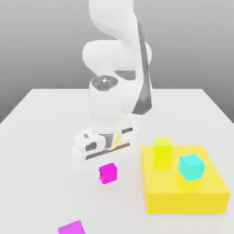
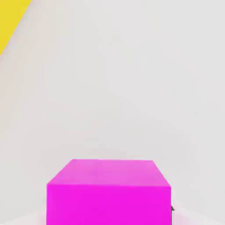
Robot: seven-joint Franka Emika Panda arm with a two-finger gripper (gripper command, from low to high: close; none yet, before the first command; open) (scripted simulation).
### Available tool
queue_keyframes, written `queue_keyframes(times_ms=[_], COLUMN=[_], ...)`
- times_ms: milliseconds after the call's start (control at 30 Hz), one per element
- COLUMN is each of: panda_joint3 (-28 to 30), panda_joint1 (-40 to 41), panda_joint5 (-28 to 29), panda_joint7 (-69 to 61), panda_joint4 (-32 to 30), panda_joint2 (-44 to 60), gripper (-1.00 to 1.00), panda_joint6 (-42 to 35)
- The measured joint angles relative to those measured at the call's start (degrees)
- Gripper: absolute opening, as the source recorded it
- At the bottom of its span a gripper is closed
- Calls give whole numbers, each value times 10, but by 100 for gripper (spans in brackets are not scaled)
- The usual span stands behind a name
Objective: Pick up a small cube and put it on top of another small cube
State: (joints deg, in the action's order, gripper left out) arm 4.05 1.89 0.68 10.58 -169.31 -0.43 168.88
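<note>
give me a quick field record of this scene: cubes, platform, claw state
magenta cube near arm: on the table, under the hand
second magenta cube: at the exterior view's lower edge
yellow platform: on the exterior view's right
yellow-green cube: on the platform
cyan cube: on the platform
claw: shut on the near magenta cube
stacking: not yet done

Second magenta cube (image 1: 71,227), away from the yellow block (image 1: 183,192): cut off by the exterior frame's bottom edge. Hand view: yellow block (image 2: 9,19) cropped at a corner; magenta cube (image 2: 108,193) cut off below.
</note>
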Motion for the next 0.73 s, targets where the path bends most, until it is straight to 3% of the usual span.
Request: queue_keyframes(times_ms=[467, 633, 667, 733], panda_joint3=[-176, -195, -196, -196], panda_joint1=[-164, -168, -168, -168], panda_joint5=[-55, -32, -29, -29], panda_joint7=[230, 267, 270, 270], panda_joint4=[173, 166, 164, 164], panda_joint2=[-123, -48, -38, -38], gripper=[-100, -100, 100, 100], panda_joint6=[-294, -213, -201, -201])
